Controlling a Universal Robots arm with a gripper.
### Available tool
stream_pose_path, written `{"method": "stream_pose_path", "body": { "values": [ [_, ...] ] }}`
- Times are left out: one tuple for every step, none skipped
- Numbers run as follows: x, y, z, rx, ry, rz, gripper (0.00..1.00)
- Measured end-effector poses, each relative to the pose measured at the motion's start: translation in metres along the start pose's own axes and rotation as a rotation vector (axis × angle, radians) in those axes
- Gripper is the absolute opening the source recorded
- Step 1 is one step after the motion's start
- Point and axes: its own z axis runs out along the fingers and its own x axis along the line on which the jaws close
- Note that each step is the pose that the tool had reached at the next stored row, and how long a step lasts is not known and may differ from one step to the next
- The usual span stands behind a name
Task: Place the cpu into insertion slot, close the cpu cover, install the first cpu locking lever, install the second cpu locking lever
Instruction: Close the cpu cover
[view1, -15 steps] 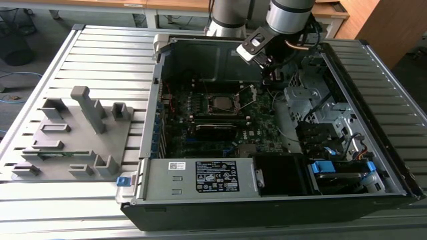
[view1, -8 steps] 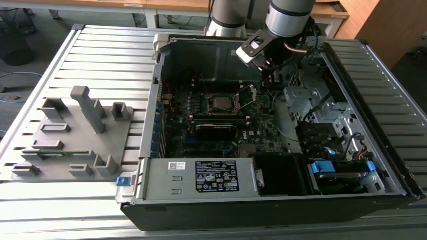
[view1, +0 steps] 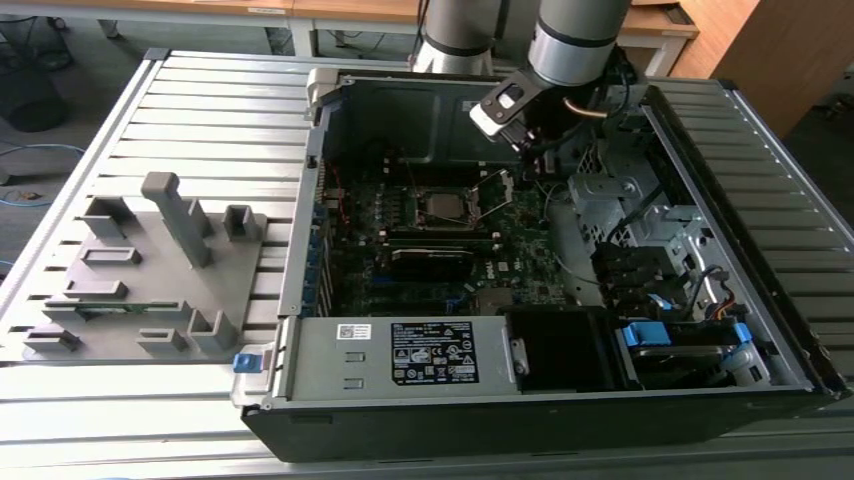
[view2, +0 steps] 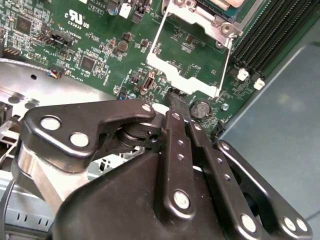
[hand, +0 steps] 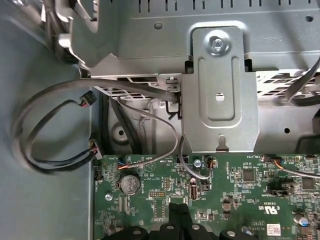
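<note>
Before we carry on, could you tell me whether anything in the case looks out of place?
Only the cpu cover: it stands swung open off the insertion slot, with the shut pincer at its free edge.

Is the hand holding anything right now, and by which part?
It cannot be told. The hand is shut, its tip at the outer edge of the open cpu cover; pinching or merely touching is unclear.

There is one open computer case (view1: 534, 430), with one green circuit board (view2: 100, 45), one square chip (view1: 442, 207), one silver cover frame (view2: 185, 82) and one coin battery (hand: 130, 184). One grey parts tray (view1: 260, 280) lies beside the case. One gripper (view2: 176, 98) has two black fingers (view2: 172, 130). One metal bracket (hand: 220, 90) carries one screw (hand: 217, 45).
</note>
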Motion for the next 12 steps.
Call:
{"method": "stream_pose_path", "body": {
  "values": [
    [0.0,0.0,0.0008,-0.0001,-0.0001,0.002,0.11],
    [-0.0001,-0.0001,0.001,-0.0001,-0.0003,0.003,0.11],
    [-0.0001,-0.0001,0.0009,-0.0001,-0.0003,0.003,0.11],
    [-0.0001,-0.0001,0.001,-0.0001,-0.0003,0.003,0.11],
    [-0.0001,-0.0001,0.001,-0.0001,-0.0003,0.003,0.11],
    [-0.0001,-0.0001,0.001,-0.0001,-0.0003,0.003,0.11],
    [-0.0001,-0.0003,0.001,-0.0002,-0.0002,0.003,0.11],
    [-0.0001,-0.0011,0.0011,-0.0002,-0.0001,0.003,0.11],
    [-0.0001,-0.0026,0.0011,-0.0003,-0.0001,0.003,0.11],
    [-0.0002,-0.005,0.001,-0.0005,0.0,0.003,0.11],
    [-0.0004,-0.0076,0.0009,-0.0007,-0.0002,0.003,0.11],
    [-0.0005,-0.0115,0.0007,-0.0015,0.0,0.003,0.11]
  ]
}}
